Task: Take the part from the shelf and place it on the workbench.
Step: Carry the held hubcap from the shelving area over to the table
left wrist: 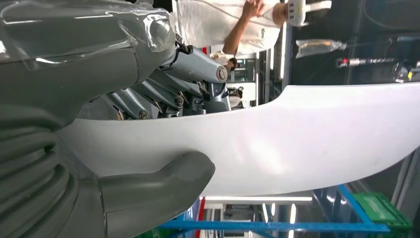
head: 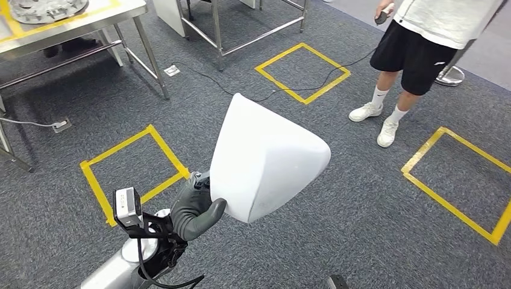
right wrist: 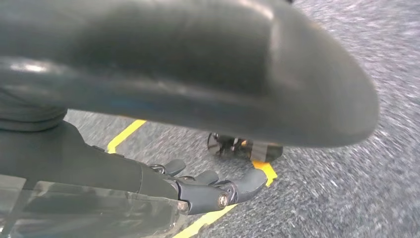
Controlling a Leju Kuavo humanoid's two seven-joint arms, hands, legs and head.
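While its thumb and fingers (left wrist: pixel 198 67) clamp the rim of the white curved shell part (head: pixel 265 159), the left hand (head: pixel 194 211) holds it aloft over grey carpet. Hanging low, the right hand (right wrist: pixel 208 191) has fingers loosely extended, grasping nothing. At one o'clock stands a person (head: pixel 422 54); at eleven o'clock, a steel tabletop (head: pixel 90 21).

The part (head: pixel 265 159) is plain white, smooth and unmarked. The left hand (head: pixel 194 211) holding it is dark grey. The carpet (head: pixel 337 229) is speckled grey, marked with yellow tape squares (head: pixel 302 72). A person (head: pixel 422 48) wears a white shirt, black shorts, white socks and white shoes. The table (head: pixel 78 18) is silver metal with yellow edging.
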